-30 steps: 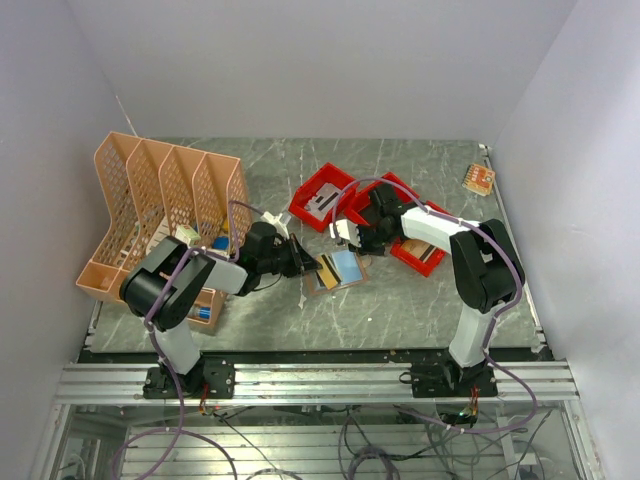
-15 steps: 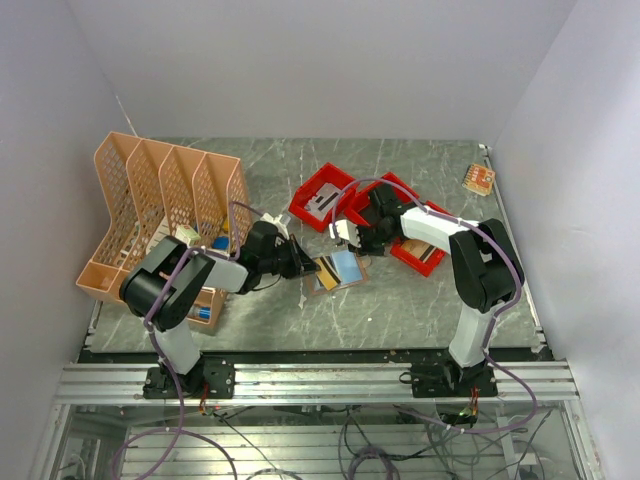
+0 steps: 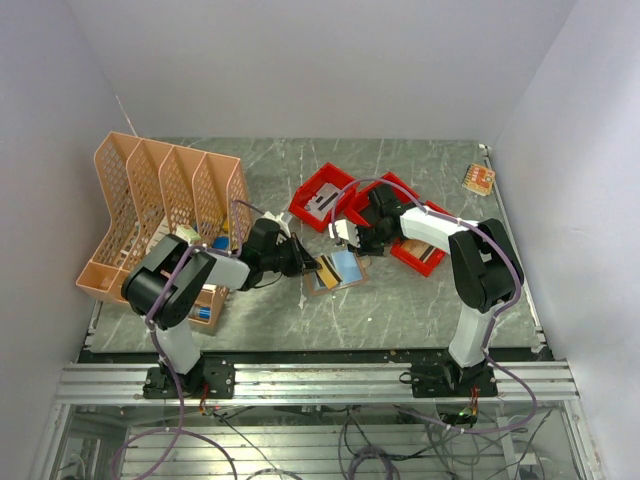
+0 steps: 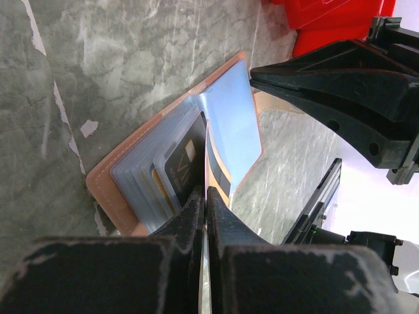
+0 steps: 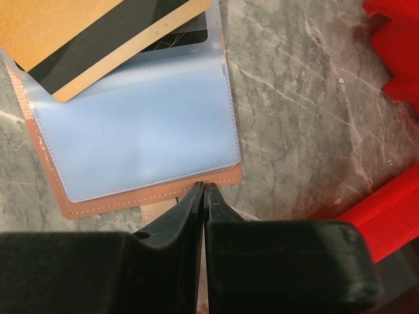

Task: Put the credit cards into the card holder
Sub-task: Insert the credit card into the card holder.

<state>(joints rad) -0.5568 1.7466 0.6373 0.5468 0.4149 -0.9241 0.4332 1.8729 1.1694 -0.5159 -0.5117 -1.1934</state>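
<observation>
- Left gripper (image 3: 308, 266), jaws pressed together on a gold card (image 3: 326, 270) with a dark stripe, holds it by one end over the open holder (image 3: 348, 266) at mid-table.
- In the left wrist view the card (image 4: 218, 171) runs edge-on out of the fingers (image 4: 190, 216), tilted, its far end at the fold between the holder's (image 4: 131, 176) stacked grey pockets and its light-blue page. Whether that end is inside a slot cannot be told.
- Right gripper (image 3: 352, 243) reaches in from the far side, jaws closed with nothing seen between them; its tips (image 5: 203, 188) rest on the tan stitched border of the holder (image 5: 137, 131), beside the light-blue page.
- From the right wrist, the card (image 5: 98, 39) lies slantwise across the holder's other page, covering a dark card in a pocket beneath.
- The light-blue page sits under a clear sleeve. Whether it is a card already in place cannot be told.
- The holder lies flat and spread open on the grey marbled table (image 3: 400, 300), between the two grippers.
- Two red bins (image 3: 322, 198) stand just behind it, one at the right gripper's side holding flat items.
- A peach mesh rack (image 3: 165, 200) stands at the left, well apart from the holder.
</observation>
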